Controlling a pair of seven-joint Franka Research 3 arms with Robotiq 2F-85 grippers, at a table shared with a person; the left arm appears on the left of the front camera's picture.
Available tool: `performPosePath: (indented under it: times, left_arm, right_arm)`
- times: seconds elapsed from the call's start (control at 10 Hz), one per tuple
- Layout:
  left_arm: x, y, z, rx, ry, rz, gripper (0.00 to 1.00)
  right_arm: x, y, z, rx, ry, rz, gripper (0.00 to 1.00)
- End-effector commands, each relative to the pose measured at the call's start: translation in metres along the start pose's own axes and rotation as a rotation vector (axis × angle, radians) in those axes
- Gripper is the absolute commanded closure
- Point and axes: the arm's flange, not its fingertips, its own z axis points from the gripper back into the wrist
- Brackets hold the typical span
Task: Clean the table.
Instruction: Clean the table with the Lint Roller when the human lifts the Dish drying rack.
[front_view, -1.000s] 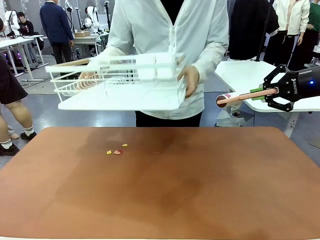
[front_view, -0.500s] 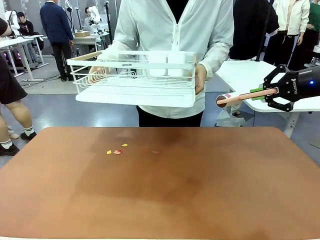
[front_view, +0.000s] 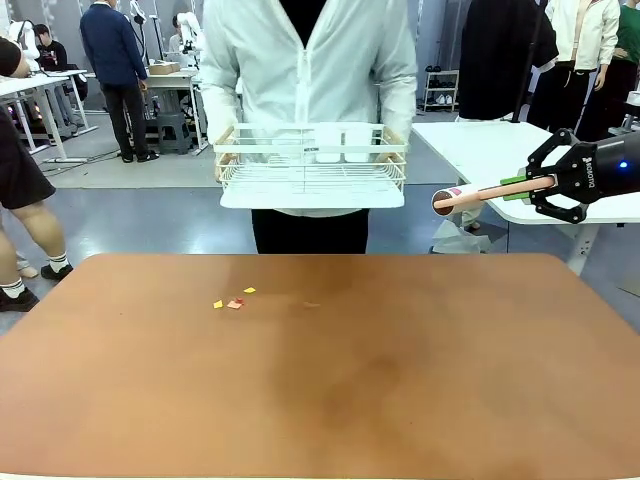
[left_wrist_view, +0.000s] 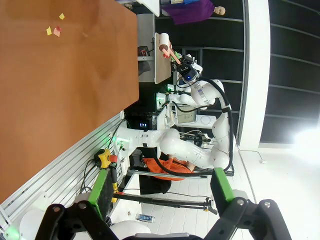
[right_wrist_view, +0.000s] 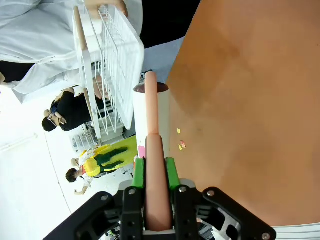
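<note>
Table (front_view: 420, 380), terracotta top, fills the foreground of the front view, with a few small yellow and red scraps (front_view: 233, 300) lying close together left of centre, toward the far edge. White wire rack (front_view: 312, 168) is held level by the person (front_view: 310, 60) beyond the far edge, clear of the top; two white cup-like items (front_view: 342, 142) stand side by side at its back, too washed out to identify. Right gripper (front_view: 517, 185) hangs off the far right corner, green pads pinched on a pink-handled tool (front_view: 470, 196) with a dark round end; left gripper (left_wrist_view: 162, 192) is spread wide, nothing between its fingers.
</note>
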Motion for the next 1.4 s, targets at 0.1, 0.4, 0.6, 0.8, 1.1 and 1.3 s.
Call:
performPosePath:
  times: [0.1, 0.4, 0.6, 0.8, 1.1, 1.3]
  left_arm:
    - [-0.003, -0.002, 0.002, -0.008, -0.001, -0.004, 0.0]
    - [-0.003, -0.002, 0.002, -0.008, -0.001, -0.004, 0.0]
    - [-0.003, -0.002, 0.002, -0.008, -0.001, -0.004, 0.0]
    - [-0.003, -0.002, 0.002, -0.008, -0.001, -0.004, 0.0]
    - [-0.003, -0.002, 0.002, -0.008, -0.001, -0.004, 0.0]
    - [-0.003, -0.002, 0.002, -0.008, -0.001, -0.004, 0.0]
  right_arm:
    - [0.0, 0.001, 0.0, 0.003, 0.0, -0.002, 0.98]
    - [0.0, 0.0, 0.0, 0.0, 0.0, 0.0, 0.79]
    - [0.008, 0.029, 0.0, -0.078, 0.103, 0.144, 0.79]
    - [0.026, 0.067, -0.026, -0.2, 0.311, 0.305, 0.79]
    - [0.055, 0.108, -0.116, -0.292, 0.623, 0.572, 0.79]
    - [0.043, 0.102, -0.156, -0.219, 0.667, 0.612, 0.79]
